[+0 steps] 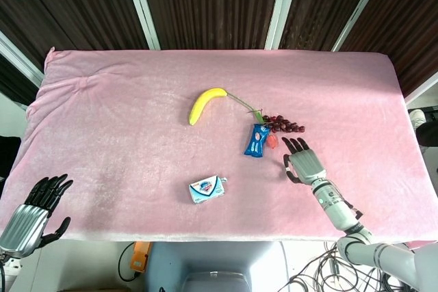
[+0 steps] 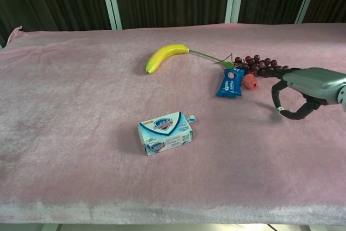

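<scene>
right hand [image 1: 303, 161]: fingers spread and curved downward over the pink tablecloth [image 1: 123, 114], pinching a small white die; it rests just beside the small red fruit [image 2: 249, 81] and the bunch of dark grapes [image 1: 284, 125].
left hand [image 1: 33, 211]: off the table's near left corner, fingers apart, nothing in it.
nearest things: red fruit lies touching the blue snack packet [image 1: 256, 139], with the grapes just behind both.
risk, crowding: judged, the three lie so close that fingers closing on one may nudge or drag a neighbour.
risk, grapes: loose berries could roll or be crushed under a hard pinch.
risk, cloth: soft fabric may bunch under fingertips and shift the packet.
further off: banana [image 1: 204, 104] touching a green stem, soap box [image 1: 208, 189] near the front edge, both well apart from the hand.
</scene>
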{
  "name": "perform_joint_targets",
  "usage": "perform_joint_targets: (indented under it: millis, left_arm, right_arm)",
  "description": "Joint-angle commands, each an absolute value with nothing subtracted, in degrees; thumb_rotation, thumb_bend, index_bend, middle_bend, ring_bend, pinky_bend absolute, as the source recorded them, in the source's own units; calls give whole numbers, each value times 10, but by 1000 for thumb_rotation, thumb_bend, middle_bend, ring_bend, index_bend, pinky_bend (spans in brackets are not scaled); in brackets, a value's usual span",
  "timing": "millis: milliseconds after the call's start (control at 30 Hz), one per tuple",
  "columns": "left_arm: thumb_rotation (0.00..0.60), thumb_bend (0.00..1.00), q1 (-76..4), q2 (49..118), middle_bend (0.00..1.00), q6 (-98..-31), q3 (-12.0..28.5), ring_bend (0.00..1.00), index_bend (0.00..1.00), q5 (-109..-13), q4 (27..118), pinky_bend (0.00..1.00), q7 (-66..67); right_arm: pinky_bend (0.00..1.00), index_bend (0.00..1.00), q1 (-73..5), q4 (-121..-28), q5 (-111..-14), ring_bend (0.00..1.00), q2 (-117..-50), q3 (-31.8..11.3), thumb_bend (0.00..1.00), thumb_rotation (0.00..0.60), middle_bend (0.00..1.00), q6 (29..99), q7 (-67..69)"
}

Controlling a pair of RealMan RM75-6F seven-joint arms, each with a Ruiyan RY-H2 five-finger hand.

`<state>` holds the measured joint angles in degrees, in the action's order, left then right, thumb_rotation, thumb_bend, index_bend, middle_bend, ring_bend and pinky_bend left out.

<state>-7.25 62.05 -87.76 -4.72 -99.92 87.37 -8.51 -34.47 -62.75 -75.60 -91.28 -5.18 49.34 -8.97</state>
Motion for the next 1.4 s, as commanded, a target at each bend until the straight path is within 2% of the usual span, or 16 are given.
perform_joint_targets:
  millis: [33, 300, 467, 633, 700, 733, 767, 800, 867, 1000, 1233, 1400]
  left_arm:
    - [600, 417, -72, 620, 0, -878, -47, 0, 0, -1000, 874, 11, -86]
    - [600, 418, -70, 619, 0, -883, -48, 0, 0, -999, 873, 12, -89]
    - [600, 417, -70, 620, 0, -881, -48, 0, 0, -999, 873, 12, -87]
    - [600, 417, -71, 621, 0, -880, -49, 0, 0, -1001, 874, 12, -82]
    - [600, 418, -71, 621, 0, -880, -49, 0, 0, -1001, 874, 12, -81]
    - [600, 418, -71, 621, 0, -880, -49, 0, 0, -1001, 874, 12, -81]
    - [600, 418, -71, 621, 0, -879, -49, 0, 0, -1001, 875, 12, -80]
    - [600, 418, -71, 622, 0, -879, -49, 0, 0, -1001, 875, 12, -79]
    - [600, 418, -70, 621, 0, -882, -49, 0, 0, -1002, 875, 12, -80]
    - [600, 418, -69, 619, 0, -886, -49, 0, 0, -1001, 872, 12, -87]
    - [600, 417, -68, 622, 0, -885, -50, 0, 0, -1003, 873, 12, -81]
    - [600, 417, -70, 622, 0, -881, -49, 0, 0, -1000, 875, 12, -78]
  right_arm:
    - [0, 767, -343, -626, -753, 0, -915, -52, 509, 600, 67, 498, -97]
    - [0, 775, -337, -663, -764, 0, -897, -58, 510, 600, 71, 532, -94]
    - [0, 766, -331, -772, -812, 0, -846, -76, 510, 600, 71, 612, -80]
    - [0, 745, -337, -872, -838, 0, -817, -100, 510, 600, 76, 655, -107]
    - [0, 653, -340, -879, -837, 0, -818, -102, 487, 600, 79, 655, -116]
    - [0, 574, -340, -879, -837, 0, -818, -102, 459, 600, 75, 655, -116]
    - [0, 479, -341, -881, -836, 0, -818, -103, 425, 600, 66, 655, -120]
    - [0, 314, -343, -888, -832, 0, -819, -103, 362, 600, 50, 651, -130]
    - [0, 85, -345, -923, -822, 0, -814, -110, 264, 600, 18, 655, -167]
    - [0, 62, -328, -951, -814, 0, -795, -106, 249, 600, 10, 677, -198]
    - [0, 32, -305, -958, -798, 0, -763, -104, 223, 600, 0, 693, -164]
    - [0, 34, -272, -947, -808, 0, -744, -80, 222, 600, 0, 722, -161]
